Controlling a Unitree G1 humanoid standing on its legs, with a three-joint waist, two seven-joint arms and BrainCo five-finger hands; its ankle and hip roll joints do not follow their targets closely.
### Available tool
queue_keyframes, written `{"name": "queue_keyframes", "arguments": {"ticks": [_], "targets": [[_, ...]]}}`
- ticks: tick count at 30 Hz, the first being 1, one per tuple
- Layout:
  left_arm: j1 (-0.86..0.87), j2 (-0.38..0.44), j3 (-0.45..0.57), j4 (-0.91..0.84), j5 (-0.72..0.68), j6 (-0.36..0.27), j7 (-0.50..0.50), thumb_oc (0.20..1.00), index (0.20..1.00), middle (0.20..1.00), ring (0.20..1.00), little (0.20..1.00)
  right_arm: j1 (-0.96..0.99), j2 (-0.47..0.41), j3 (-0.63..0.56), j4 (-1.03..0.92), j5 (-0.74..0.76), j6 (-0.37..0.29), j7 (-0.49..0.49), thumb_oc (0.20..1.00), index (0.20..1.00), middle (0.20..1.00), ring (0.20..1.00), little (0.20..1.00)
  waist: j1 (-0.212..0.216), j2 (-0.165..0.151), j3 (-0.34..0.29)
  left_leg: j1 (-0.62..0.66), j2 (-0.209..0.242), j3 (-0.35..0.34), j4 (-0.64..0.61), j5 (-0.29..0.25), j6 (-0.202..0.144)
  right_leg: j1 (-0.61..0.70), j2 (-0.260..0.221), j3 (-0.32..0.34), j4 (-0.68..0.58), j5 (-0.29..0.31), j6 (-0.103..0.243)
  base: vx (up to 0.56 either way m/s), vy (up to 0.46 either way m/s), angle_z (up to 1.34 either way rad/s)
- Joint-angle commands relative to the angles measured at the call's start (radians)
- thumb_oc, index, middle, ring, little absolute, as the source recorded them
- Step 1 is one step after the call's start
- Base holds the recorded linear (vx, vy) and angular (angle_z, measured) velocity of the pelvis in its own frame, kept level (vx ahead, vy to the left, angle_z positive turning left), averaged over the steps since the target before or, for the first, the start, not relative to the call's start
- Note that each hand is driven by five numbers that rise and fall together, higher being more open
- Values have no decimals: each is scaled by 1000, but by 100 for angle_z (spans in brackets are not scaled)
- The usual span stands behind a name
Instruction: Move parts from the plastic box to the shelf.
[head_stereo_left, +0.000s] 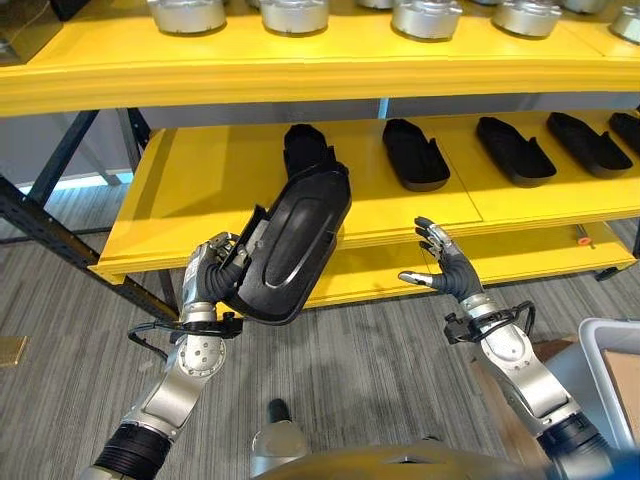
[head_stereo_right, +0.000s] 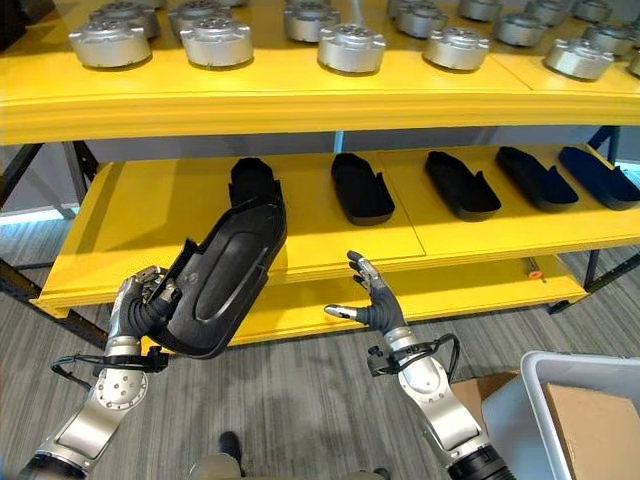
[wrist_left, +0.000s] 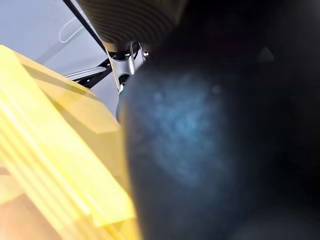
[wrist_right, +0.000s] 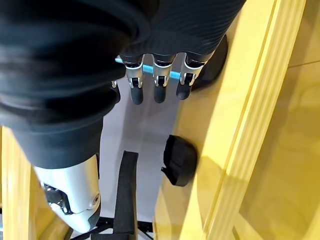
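My left hand has its fingers curled round the lower end of a black part, holding it tilted in the air in front of the yellow shelf, just before the shelf's front edge. My right hand hangs beside the part with fingers spread, gripping nothing. More black parts lie in a row on the shelf. The plastic box sits off to the shelf's right, low down.

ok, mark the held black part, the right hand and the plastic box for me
black part (head_stereo_left: 300, 235), left eye view, middle of its smooth outer face.
right hand (head_stereo_right: 378, 308), right eye view, on the palm.
plastic box (head_stereo_right: 533, 372), right eye view, on its near-left rim.
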Motion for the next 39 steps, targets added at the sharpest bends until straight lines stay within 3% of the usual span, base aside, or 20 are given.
{"name": "queue_keyframes", "arguments": {"ticks": [1, 7, 9, 11, 12, 13, 15, 17, 18, 19, 21, 24, 30, 39], "targets": [[-79, -33, 56, -103, 37, -61, 4, 200, 200, 200, 200, 200, -83, -33, -14, -70, -34, -52, -16, 1000, 1000, 1000, 1000, 1000, 17, 54, 13, 77, -15, 25, 94, -183, 67, -30, 33, -42, 21, 30, 9, -7, 154, 13], [-79, -29, 59, -111, 38, -56, -8, 200, 200, 200, 200, 200, -103, -31, -1, -78, -43, -55, -6, 1000, 1000, 1000, 1000, 1000, 36, 48, 20, 72, -30, 27, 112, -200, 84, -26, 18, -57, 24, 52, 11, 10, 113, 3], [-29, -29, 96, -119, 25, -54, -8, 200, 200, 200, 200, 200, -141, -32, 27, -99, -12, -45, 63, 1000, 1000, 1000, 1000, 1000, 80, 45, 23, 120, -62, 56, 63, -204, 101, -48, 10, -159, 86, 104, 18, 75, 408, -33], [-33, -29, 106, -119, 18, -41, -5, 200, 200, 200, 200, 200, -136, -43, 23, -120, -5, -41, 85, 1000, 1000, 1000, 1000, 1000, 59, 44, 20, 132, -77, 41, 39, -209, 111, -69, 74, -117, 98, 44, 5, 95, 168, -74], [-40, -30, 106, -119, 17, -30, -5, 200, 200, 200, 200, 200, -128, -54, 21, -140, 0, -31, 97, 1000, 1000, 1000, 1000, 1000, 40, 44, 18, 141, -88, 29, 23, -208, 116, -81, 130, -87, 96, -2, -8, 135, 103, -41], [-35, -33, 110, -123, 12, -22, -4, 200, 200, 200, 200, 200, -123, -62, 18, -148, 0, -26, 110, 1000, 1000, 1000, 1000, 1000, 34, 42, 13, 153, -98, 38, 0, -202, 115, -80, 171, -94, 87, -19, -25, 143, 114, -7], [-24, -45, 106, -126, -8, -14, 1, 200, 200, 200, 200, 200, -116, -78, 13, -150, 1, -30, 132, 1000, 1000, 1000, 1000, 1000, 25, 39, 7, 172, -126, 33, -35, -197, 111, -84, 236, -86, 35, -17, -48, 166, 98, 5], [-8, -67, 83, -132, -13, -14, 12, 200, 200, 200, 200, 200, -91, -99, 7, -159, 0, -37, 149, 1000, 1000, 1000, 1000, 1000, -8, 39, 4, 195, -167, -20, -70, -205, 117, -136, 304, -5, -46, 36, -47, 276, 50, -1], [-4, -73, 72, -131, -8, -24, 10, 200, 200, 200, 200, 200, -78, -97, 3, -160, -5, -45, 143, 1000, 1000, 1000, 1000, 1000, -28, 34, 15, 193, -175, -35, -69, -196, 128, -198, 305, 41, -36, 81, -44, 235, -64, 18], [-5, -73, 58, -126, -2, -42, 4, 200, 200, 200, 200, 200, -62, -93, -2, -162, -10, -50, 128, 1000, 1000, 1000, 1000, 1000, -48, 31, 17, 191, -180, -65, -66, -204, 138, -243, 311, 104, -21, 97, -35, 137, -123, 46], [-12, -73, 39, -116, 12, -52, -8, 200, 200, 200, 200, 200, -44, -86, -9, -155, -25, -58, 111, 1000, 1000, 1000, 1000, 1000, -66, 22, 19, 185, -188, -93, -48, -216, 149, -275, 315, 157, -4, 111, -30, 190, -152, 78], [-20, -73, 10, -90, 22, -59, 14, 200, 200, 200, 200, 200, -18, -87, -21, -124, -26, -88, 115, 1000, 1000, 1000, 1000, 1000, -79, 13, 11, 185, -196, -98, -19, -230, 155, -282, 314, 157, 22, 115, -27, 199, -115, 78], [-16, -73, -2, -93, 11, -48, 32, 200, 200, 200, 200, 200, 2, -100, -28, -112, -38, -99, 121, 1000, 1000, 1000, 1000, 1000, -94, 29, -8, 196, -205, -90, -6, -246, 154, -248, 324, 143, 36, 60, -53, 165, -22, 42], [2, -84, 21, -117, 9, -55, 41, 200, 200, 200, 200, 200, 5, -109, -21, -96, -52, -101, 111, 1000, 1000, 1000, 1000, 1000, -83, 25, -30, 188, -188, -61, -4, -244, 138, -160, 338, 130, -11, 15, -83, 118, -42, 3]]}}
